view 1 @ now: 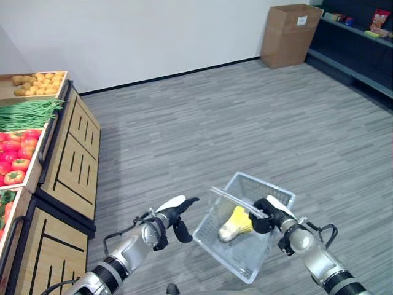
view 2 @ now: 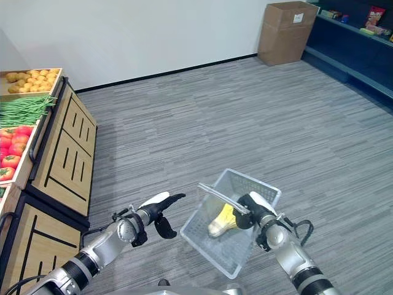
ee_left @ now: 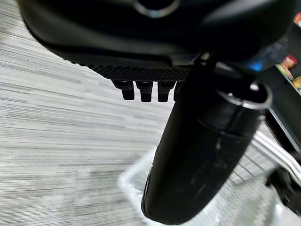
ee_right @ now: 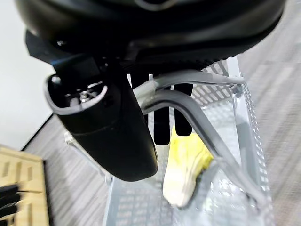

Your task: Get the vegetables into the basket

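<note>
In the basket [view 1: 249,261] gripped by the right robot hand [view 1: 270,215] lies a yellow vegetable [view 1: 236,225]; left robot hand [view 1: 175,216] released.

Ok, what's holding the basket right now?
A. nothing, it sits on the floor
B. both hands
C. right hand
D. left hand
C: the right hand is curled round the handles of the basket, while the left hand hangs beside it, holding nothing.

Grey wood-grain plank floor [view 1: 245,123] runs back to a white wall. Well to the left of the robot's left hand [view 1: 175,216] stands a wooden crate-fronted produce stand [view 1: 70,153]; far beyond the right hand [view 1: 273,215] sits a brown cardboard box [view 1: 288,34].
</note>
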### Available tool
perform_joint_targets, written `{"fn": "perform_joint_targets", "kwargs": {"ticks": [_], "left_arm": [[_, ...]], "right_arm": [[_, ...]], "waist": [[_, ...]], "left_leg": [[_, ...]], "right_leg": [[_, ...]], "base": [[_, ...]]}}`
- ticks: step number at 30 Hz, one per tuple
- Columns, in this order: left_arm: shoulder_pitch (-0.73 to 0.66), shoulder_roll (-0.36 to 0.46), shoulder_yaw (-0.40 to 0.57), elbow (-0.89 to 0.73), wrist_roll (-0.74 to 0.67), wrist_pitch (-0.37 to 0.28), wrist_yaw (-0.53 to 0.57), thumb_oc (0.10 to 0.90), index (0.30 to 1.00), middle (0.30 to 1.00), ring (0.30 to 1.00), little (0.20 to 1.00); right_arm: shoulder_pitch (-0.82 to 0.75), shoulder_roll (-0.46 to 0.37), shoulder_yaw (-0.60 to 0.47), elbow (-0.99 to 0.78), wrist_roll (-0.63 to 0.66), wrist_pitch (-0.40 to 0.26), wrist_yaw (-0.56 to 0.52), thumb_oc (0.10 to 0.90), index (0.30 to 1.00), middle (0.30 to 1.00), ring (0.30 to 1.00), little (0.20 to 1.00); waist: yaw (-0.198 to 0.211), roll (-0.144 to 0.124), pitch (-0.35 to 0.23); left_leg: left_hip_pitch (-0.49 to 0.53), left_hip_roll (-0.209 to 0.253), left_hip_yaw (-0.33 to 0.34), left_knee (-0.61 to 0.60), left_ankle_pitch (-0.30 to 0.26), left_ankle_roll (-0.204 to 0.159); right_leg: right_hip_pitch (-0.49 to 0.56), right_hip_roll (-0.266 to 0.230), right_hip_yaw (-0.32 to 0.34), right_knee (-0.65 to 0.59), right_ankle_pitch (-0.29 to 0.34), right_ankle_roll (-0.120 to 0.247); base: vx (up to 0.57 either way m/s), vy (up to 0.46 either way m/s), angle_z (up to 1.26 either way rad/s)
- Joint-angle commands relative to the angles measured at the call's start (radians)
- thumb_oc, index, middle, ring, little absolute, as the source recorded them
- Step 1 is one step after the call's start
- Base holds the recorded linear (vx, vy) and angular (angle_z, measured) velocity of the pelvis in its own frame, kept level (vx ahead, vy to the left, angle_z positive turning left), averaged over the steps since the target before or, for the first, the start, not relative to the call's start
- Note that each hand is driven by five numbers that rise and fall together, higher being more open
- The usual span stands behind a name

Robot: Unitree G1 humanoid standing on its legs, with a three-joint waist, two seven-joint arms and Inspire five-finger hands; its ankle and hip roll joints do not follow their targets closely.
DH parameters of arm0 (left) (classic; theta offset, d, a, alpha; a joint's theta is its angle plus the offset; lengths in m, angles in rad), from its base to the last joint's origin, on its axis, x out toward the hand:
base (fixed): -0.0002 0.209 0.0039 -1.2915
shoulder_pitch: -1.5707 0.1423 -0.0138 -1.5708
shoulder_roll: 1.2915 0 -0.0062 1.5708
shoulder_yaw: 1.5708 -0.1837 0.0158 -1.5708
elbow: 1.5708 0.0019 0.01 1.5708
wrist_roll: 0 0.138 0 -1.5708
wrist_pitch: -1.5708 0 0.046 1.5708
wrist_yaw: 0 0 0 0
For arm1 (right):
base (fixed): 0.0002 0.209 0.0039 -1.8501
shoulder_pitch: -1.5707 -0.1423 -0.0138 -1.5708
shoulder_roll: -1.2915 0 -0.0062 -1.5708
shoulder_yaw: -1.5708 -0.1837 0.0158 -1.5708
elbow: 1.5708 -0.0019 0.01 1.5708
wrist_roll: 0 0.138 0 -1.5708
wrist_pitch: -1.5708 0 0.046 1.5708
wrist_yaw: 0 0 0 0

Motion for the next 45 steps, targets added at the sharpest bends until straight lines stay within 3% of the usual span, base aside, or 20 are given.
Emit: {"fn": "perform_joint_targets", "kwargs": {"ticks": [1, 4, 9, 14, 21, 27, 42, 45], "left_arm": [[-0.056, 0.015, 0.086, 0.035, -0.053, -0.031, 0.03, 0.9, 1.0, 1.0, 1.0, 1.0], [0.022, -0.008, 0.191, 0.144, -0.108, -0.008, 0.068, 0.9, 1.0, 1.0, 1.0, 1.0], [0.086, -0.08, 0.304, 0.35, -0.17, 0.01, 0.142, 0.9, 1.0, 1.0, 1.0, 1.0], [0.08, -0.16, 0.371, 0.699, -0.157, 0.027, 0.248, 0.9, 1.0, 1.0, 1.0, 1.0], [0.077, -0.204, 0.421, 0.963, -0.155, 0.029, 0.345, 0.9, 1.0, 1.0, 1.0, 1.0], [0.098, -0.21, 0.481, 1.044, -0.211, 0.028, 0.359, 0.9, 1.0, 1.0, 1.0, 1.0], [0.084, -0.22, 0.458, 1.021, -0.254, -0.01, 0.35, 0.9, 1.0, 1.0, 1.0, 1.0], [0.087, -0.209, 0.463, 1.03, -0.247, -0.008, 0.339, 0.9, 1.0, 1.0, 1.0, 1.0]], "right_arm": [[-0.086, -0.027, -0.09, -0.035, -0.027, -0.074, -0.056, 0.4, 0.3, 0.3, 0.3, 0.3], [-0.014, -0.033, -0.151, 0.079, -0.037, -0.061, -0.064, 0.4, 0.3, 0.3, 0.3, 0.3], [0.021, 0.003, -0.166, 0.239, -0.031, -0.056, -0.086, 0.4, 0.3, 0.3, 0.3, 0.3], [0.015, 0.076, -0.141, 0.457, 0.024, -0.073, -0.133, 0.4, 0.3, 0.3, 0.3, 0.3], [0.0, 0.174, -0.119, 0.665, 0.112, -0.117, -0.206, 0.4, 0.3, 0.3, 0.3, 0.3], [0.006, 0.229, -0.117, 0.777, 0.155, -0.123, -0.203, 0.4, 0.3, 0.3, 0.3, 0.3], [-0.004, 0.274, -0.143, 0.91, 0.207, -0.11, -0.198, 0.4, 0.3, 0.3, 0.3, 0.3], [-0.006, 0.276, -0.147, 0.917, 0.21, -0.105, -0.189, 0.4, 0.3, 0.3, 0.3, 0.3]], "waist": [[0.036, -0.009, -0.036], [0.043, -0.014, -0.032], [0.05, -0.02, -0.029], [0.059, -0.03, -0.025], [0.06, -0.036, -0.02], [0.068, -0.04, -0.017], [0.094, -0.069, 0.0], [0.099, -0.076, 0.014]], "left_leg": [[0.116, 0.047, -0.013, 0.008, -0.142, -0.056], [0.105, 0.043, -0.019, 0.008, -0.138, -0.056], [0.097, 0.042, -0.024, 0.008, -0.136, -0.053], [0.094, 0.037, -0.027, 0.008, -0.135, -0.052], [0.085, 0.029, -0.03, 0.008, -0.136, -0.052], [0.083, 0.025, -0.034, 0.008, -0.138, -0.049], [0.065, -0.024, -0.053, 0.008, -0.168, -0.007], [0.066, -0.036, -0.051, 0.008, -0.178, 0.01]], "right_leg": [[-0.103, -0.012, -0.028, 0.001, 0.064, 0.016], [-0.102, -0.015, -0.041, 0.0, 0.065, 0.016], [-0.109, -0.014, -0.041, 0.003, 0.065, 0.014], [-0.11, -0.011, -0.04, 0.006, 0.062, 0.01], [-0.114, -0.012, -0.047, 0.008, 0.059, 0.009], [-0.112, -0.015, -0.05, 0.008, 0.058, 0.01], [-0.146, -0.063, -0.035, 0.064, 0.058, 0.035], [-0.177, -0.071, -0.014, 0.123, 0.052, 0.04]], "base": [[0.0, 0.01, 0.07], [0.0, 0.015, 0.1], [0.0, 0.005, 0.03], [0.0, 0.0, 0.0], [0.0, 0.0, 0.0], [0.0, 0.005, 0.0], [0.02, 0.071, 0.02], [0.02, 0.111, -0.02]]}}
